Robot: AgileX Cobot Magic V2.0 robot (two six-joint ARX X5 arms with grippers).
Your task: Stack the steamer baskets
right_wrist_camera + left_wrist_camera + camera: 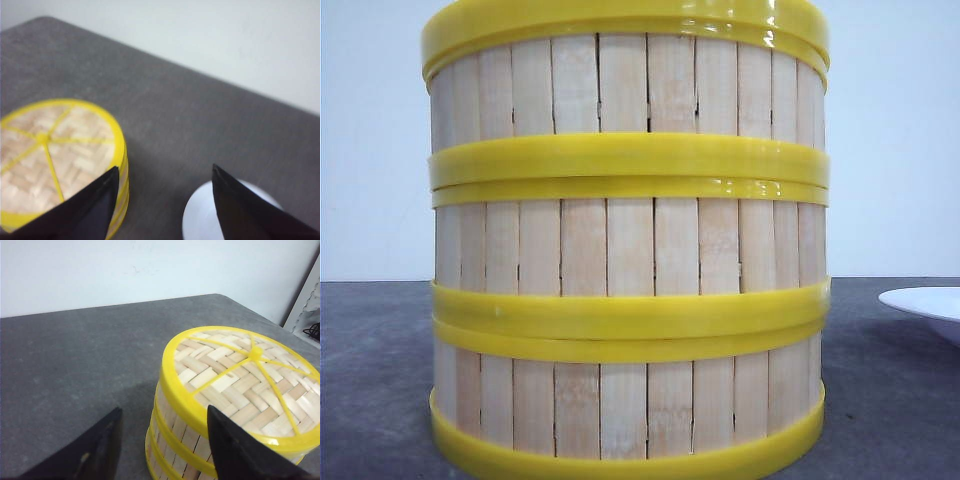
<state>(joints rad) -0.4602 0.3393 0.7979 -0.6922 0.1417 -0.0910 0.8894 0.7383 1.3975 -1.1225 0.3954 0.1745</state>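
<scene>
Three steamer baskets stand stacked in one column close to the front camera: top one [625,90], middle one [625,245], bottom one [625,400], their yellow rims meeting. A woven-bamboo lid [240,375] with a yellow rim and yellow spokes sits on the stack; below it the slatted walls [175,440] show. My left gripper [164,408] hovers open above the stack's edge, one finger over the table and the other over the lid. My right gripper [165,167] is open above the bare table between the lid [55,145] and the plate. Neither holds anything.
A white plate [930,300] lies to the right of the stack, also partly under one finger of the right gripper in the right wrist view [200,220]. The grey table [75,365] ends at a pale wall behind.
</scene>
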